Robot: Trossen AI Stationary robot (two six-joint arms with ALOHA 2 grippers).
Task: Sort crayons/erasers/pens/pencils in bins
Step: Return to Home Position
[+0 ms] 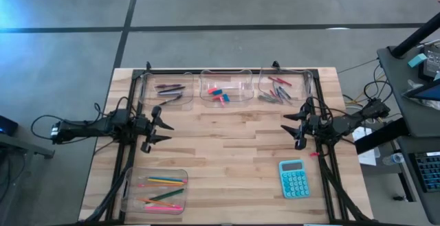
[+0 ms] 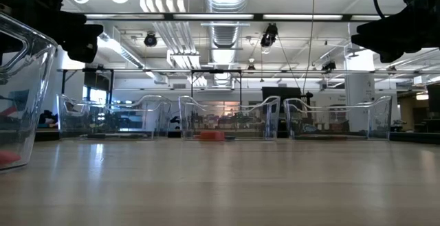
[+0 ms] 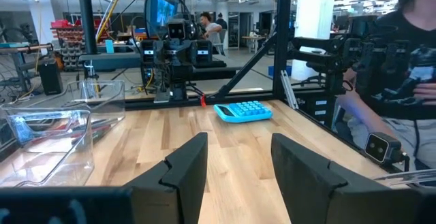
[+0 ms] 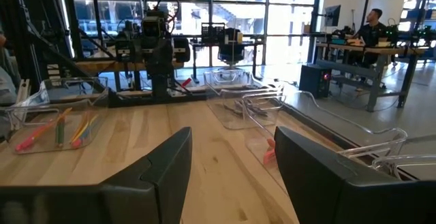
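Three clear bins stand along the table's far edge. The left one [image 1: 168,89] holds dark pens [image 1: 170,87], the middle one [image 1: 224,88] pink and blue erasers [image 1: 218,93], and the right one [image 1: 283,87] red and grey crayons [image 1: 278,88]. A fourth bin [image 1: 159,190] at the near left holds bright pencils [image 1: 165,191]. My left gripper [image 1: 167,129] hangs level at the table's left side, open, with nothing between its fingers [image 3: 238,176]. My right gripper [image 1: 287,124] hangs level at the right side, open and bare too [image 4: 231,176].
A teal calculator [image 1: 293,178] lies near the table's front right. A small red piece [image 1: 314,154] lies beside the right arm's base. Black frame rails [image 1: 227,71] run along the table's far, left and right edges. Bare wood [image 1: 227,143] spans the middle between the arms.
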